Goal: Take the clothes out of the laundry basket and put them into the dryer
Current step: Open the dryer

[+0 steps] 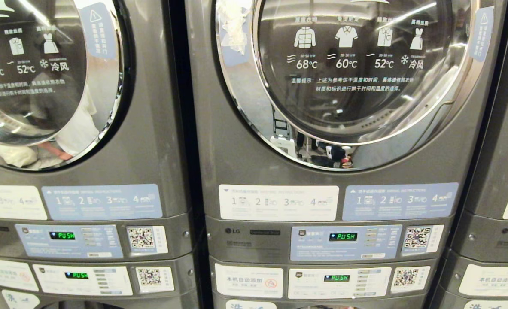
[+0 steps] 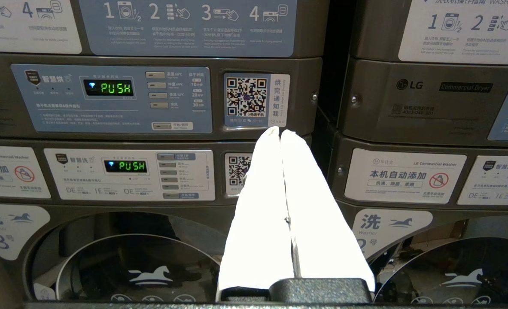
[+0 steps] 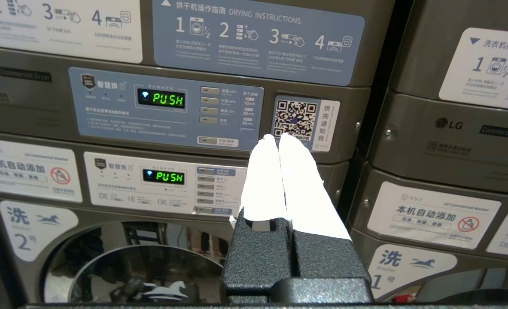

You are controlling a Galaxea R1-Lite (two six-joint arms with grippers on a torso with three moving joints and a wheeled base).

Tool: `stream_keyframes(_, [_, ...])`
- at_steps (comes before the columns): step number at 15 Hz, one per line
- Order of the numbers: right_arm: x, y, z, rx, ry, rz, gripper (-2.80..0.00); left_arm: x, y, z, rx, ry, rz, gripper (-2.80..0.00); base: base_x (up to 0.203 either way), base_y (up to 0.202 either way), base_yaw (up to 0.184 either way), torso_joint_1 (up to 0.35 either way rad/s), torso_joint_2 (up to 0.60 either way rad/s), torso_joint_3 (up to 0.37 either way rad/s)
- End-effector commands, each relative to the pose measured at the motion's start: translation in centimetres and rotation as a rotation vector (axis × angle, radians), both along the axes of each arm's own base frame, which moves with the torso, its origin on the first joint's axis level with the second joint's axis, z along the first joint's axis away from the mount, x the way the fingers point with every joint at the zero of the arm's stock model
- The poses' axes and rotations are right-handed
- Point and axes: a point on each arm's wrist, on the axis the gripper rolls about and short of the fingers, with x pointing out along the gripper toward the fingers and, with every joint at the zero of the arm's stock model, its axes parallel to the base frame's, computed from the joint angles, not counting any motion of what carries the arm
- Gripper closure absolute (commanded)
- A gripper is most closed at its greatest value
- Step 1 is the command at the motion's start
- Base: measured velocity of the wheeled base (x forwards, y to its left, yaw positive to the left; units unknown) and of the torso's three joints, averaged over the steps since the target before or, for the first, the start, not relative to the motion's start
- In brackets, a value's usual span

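Left gripper (image 2: 280, 133) closed, fingers pressed together, holding nothing, hanging in front of the control panel (image 2: 112, 98) of the left machine. Right gripper (image 3: 275, 139) likewise together and empty, near the QR sticker (image 3: 296, 119) of the middle machine. Neither gripper appears in the head view. Beyond them, stacked grey machines; the dryer (image 1: 322, 189) straight ahead has its round door (image 1: 348, 73) closed, display (image 1: 343, 237) reading PUSH. No laundry basket or clothes visible in any view.
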Motion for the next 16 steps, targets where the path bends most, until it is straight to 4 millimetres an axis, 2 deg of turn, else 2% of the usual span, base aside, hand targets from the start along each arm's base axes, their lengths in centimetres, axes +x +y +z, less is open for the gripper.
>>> stream_keyframes(1, [0.15,0.02,-0.50,-0.046,0.016,0.006,0.00,-0.01,0.00,-0.01,0.000,-0.001,0.000,0.00,0.000,0.000,0.000,0.000,0.00,0.000])
stream_keyframes(16, [0.13,0.01,-0.46,-0.075,0.017,0.002,0.00,-0.01,0.00,0.00,0.000,-0.001,0.000,0.00,0.000,0.000,0.000,0.000,0.00,0.000])
